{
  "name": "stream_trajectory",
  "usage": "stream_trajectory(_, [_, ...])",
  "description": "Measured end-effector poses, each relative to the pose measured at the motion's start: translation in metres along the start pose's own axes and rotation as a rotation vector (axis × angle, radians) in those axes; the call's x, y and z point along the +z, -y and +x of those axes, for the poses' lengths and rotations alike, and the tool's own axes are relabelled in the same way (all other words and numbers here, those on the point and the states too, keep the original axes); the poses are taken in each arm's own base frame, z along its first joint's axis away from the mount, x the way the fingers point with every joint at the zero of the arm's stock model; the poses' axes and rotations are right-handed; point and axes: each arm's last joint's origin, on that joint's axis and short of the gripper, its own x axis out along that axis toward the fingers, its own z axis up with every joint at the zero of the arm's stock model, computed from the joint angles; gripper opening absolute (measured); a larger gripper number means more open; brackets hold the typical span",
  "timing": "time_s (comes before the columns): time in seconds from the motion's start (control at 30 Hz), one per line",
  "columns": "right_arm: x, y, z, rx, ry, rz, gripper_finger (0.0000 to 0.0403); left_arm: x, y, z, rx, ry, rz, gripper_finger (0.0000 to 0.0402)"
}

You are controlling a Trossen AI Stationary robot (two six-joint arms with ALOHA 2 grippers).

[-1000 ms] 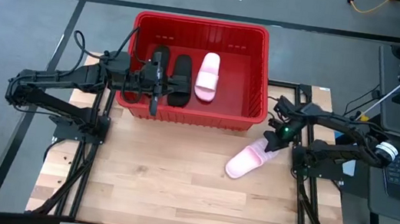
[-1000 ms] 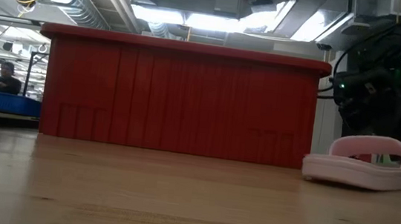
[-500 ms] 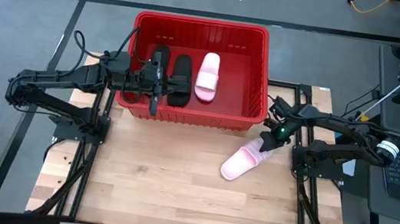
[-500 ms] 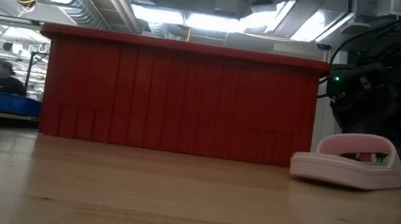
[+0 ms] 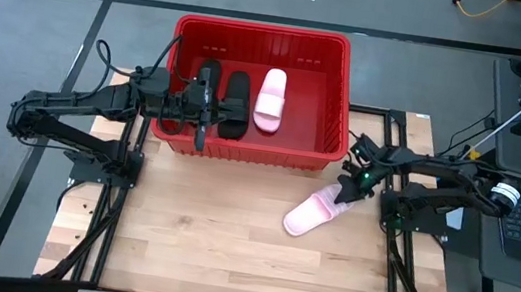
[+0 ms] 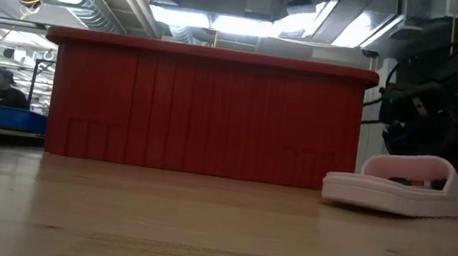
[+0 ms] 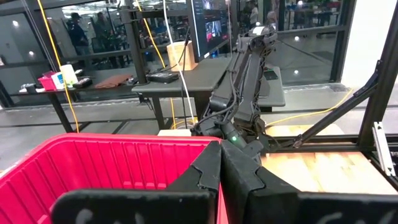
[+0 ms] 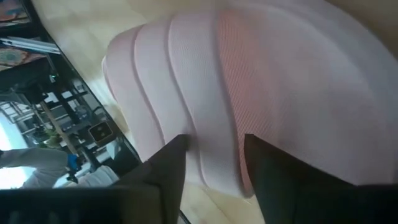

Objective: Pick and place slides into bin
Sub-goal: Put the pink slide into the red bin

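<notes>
The red bin (image 5: 255,93) stands at the table's far middle. It holds two black slides (image 5: 221,102) and one pale pink slide (image 5: 270,99), lying flat on its floor. A second pink slide (image 5: 310,214) lies sole-down on the table by the bin's near right corner; it also shows in the low view (image 6: 397,187). My right gripper (image 5: 346,185) is at that slide's strap end, partly open around it (image 8: 212,146). My left gripper (image 5: 203,110) hangs shut and empty over the bin's left half. My right gripper does not yet hold the pink slide by its ribbed strap (image 8: 211,124), which sits between the two fingers (image 8: 168,168). The fingers come slanting down from the table's right side. The slide's sole lies flat on the table (image 6: 375,194).
Bare wooden table (image 5: 206,250) lies near and left of the pink slide. The bin's right wall (image 5: 342,106) stands close to my right gripper. Desks, monitors and a person (image 6: 1,91) are in the room beyond the table.
My right gripper has gone a little toward the table's left and near edges. The pink slide has slid along the table with it toward the left, its sole staying down.
</notes>
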Motion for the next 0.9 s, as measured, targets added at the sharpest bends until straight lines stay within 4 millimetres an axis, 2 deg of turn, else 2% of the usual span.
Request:
stream_trajectory(0.1, [-0.002,0.003,0.001,0.003,-0.006,0.027,0.0118,0.000,0.000,0.000,0.000,0.000,0.000,0.0004])
stream_trajectory(0.23, [-0.003,0.004,0.002,0.000,-0.010,0.052,0.0022,0.000,0.000,0.000,0.000,0.000,0.000,0.0002])
stream_trajectory(0.53, [-0.002,-0.001,-0.001,0.004,0.004,0.046,0.0010,0.000,0.000,0.000,0.000,0.000,0.000,0.0002])
stream_trajectory(0.73, [-0.005,-0.019,-0.017,-0.020,0.045,0.065,0.0010,0.000,0.000,0.000,0.000,0.000,0.000,0.0002])
stream_trajectory(0.9, [-0.015,-0.035,-0.036,-0.081,0.091,0.066,0.0010,0.000,0.000,0.000,0.000,0.000,0.000,0.0003])
